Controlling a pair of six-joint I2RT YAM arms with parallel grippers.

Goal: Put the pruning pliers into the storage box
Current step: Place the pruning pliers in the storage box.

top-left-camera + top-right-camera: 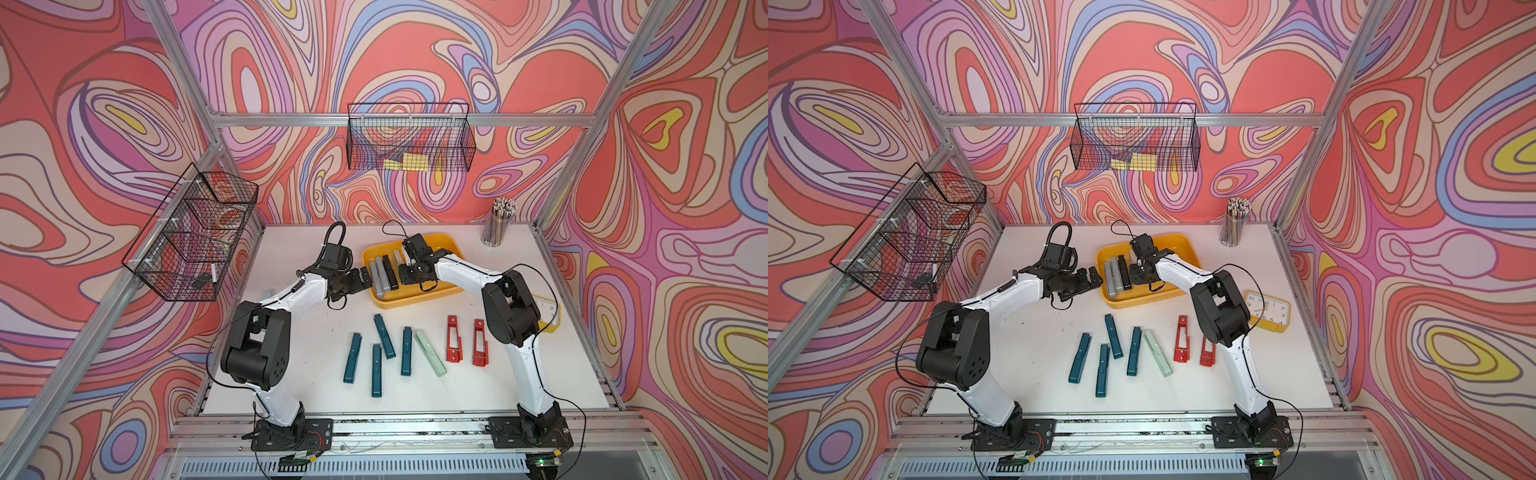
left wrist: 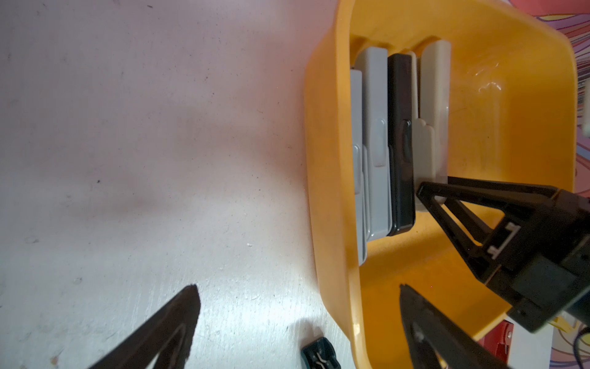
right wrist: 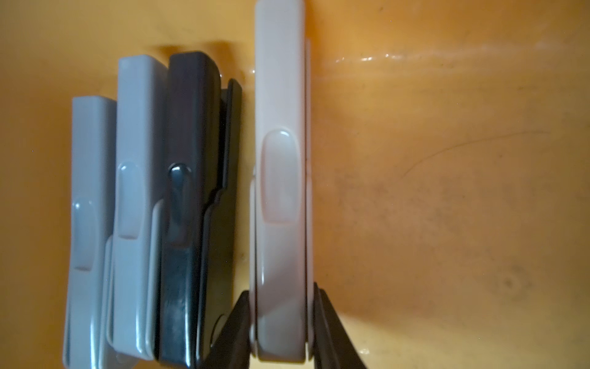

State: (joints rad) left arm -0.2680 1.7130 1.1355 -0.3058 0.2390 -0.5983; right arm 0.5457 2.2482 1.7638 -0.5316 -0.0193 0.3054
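Note:
The yellow storage box (image 1: 419, 301) sits at the table's back middle. Two grey pruning pliers (image 3: 137, 159) and a black one (image 3: 188, 159) stand on edge side by side in it. My right gripper (image 3: 282, 290) is shut on the end of a beige one (image 3: 279, 159), held inside the box just beside the black one. My left gripper (image 1: 368, 279) hangs open and empty at the box's left rim (image 2: 329, 191). Several teal pliers (image 1: 384, 336), a mint one (image 1: 430, 353) and two red slotted ones (image 1: 452, 338) lie on the table in front.
A yellow alarm clock (image 1: 1266, 311) stands right of the box, partly behind my right arm. A cup of pencils (image 1: 498, 224) is at the back right. Black wire baskets hang on the left wall (image 1: 191, 241) and back wall (image 1: 409, 141).

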